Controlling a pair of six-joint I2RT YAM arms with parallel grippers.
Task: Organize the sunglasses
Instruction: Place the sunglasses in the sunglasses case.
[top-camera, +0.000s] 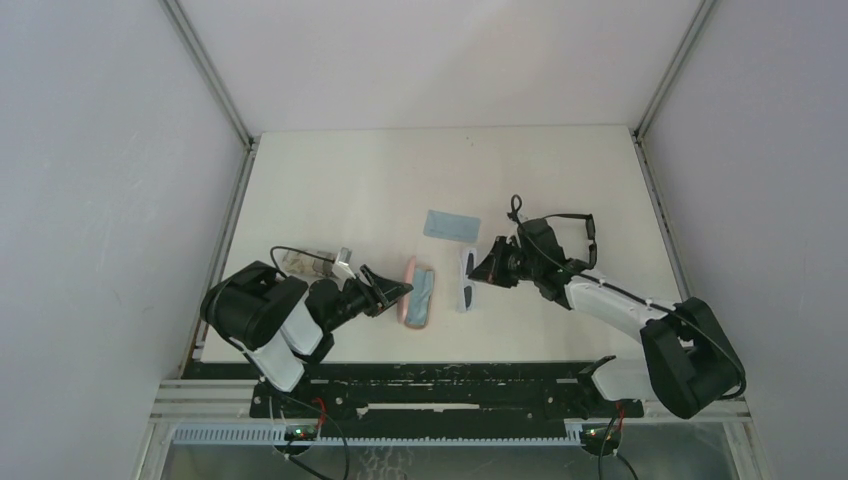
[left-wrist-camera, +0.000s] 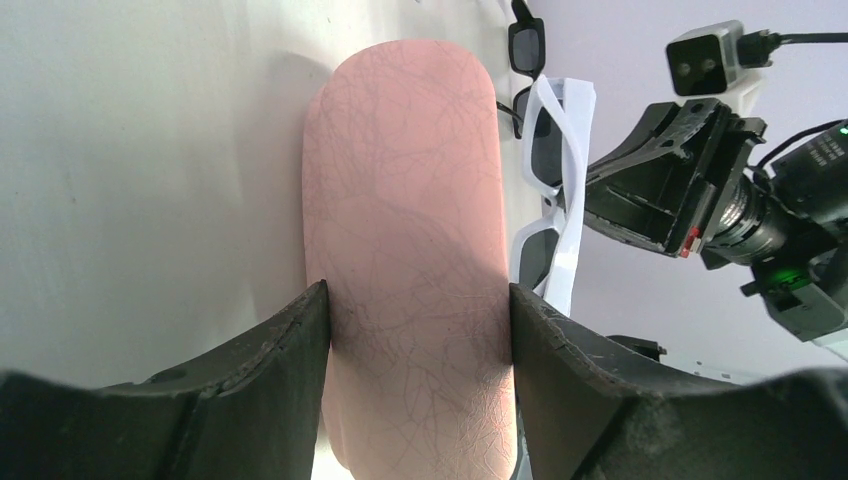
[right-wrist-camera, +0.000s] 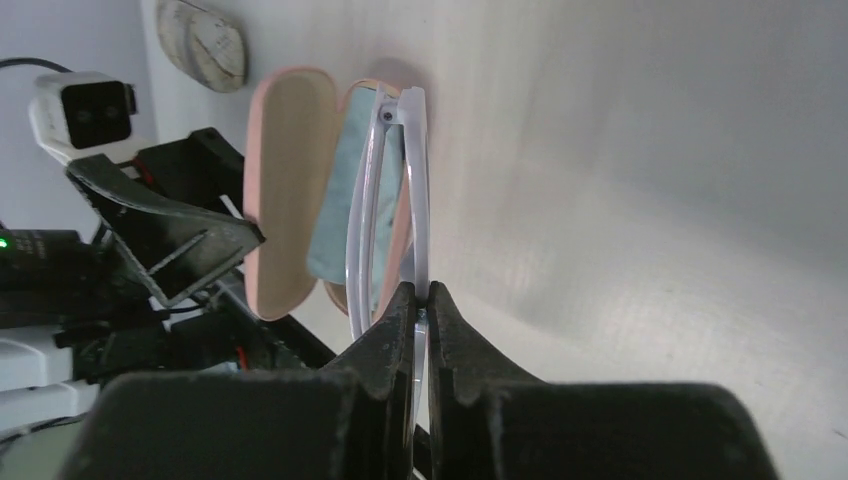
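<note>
My right gripper (top-camera: 488, 268) (right-wrist-camera: 421, 292) is shut on the frame of white-framed sunglasses (top-camera: 466, 282) (right-wrist-camera: 420, 170) with dark lenses. It holds them folded beside the open pink case (top-camera: 412, 292) (right-wrist-camera: 285, 190). A light-blue cloth (right-wrist-camera: 345, 200) lies inside the case. My left gripper (top-camera: 390, 290) (left-wrist-camera: 420, 295) is shut on the case's raised pink lid (left-wrist-camera: 400, 200), with a jaw touching each side. Black-framed sunglasses (left-wrist-camera: 525, 45) lie on the table beyond the white pair (left-wrist-camera: 560, 150); in the top view they show (top-camera: 515, 210) just behind the right gripper.
A second light-blue cloth (top-camera: 450, 225) lies flat behind the case. A grey-patterned case (top-camera: 305, 262) (right-wrist-camera: 205, 40) sits at the left near my left arm. Metal frame posts and white walls bound the table on both sides.
</note>
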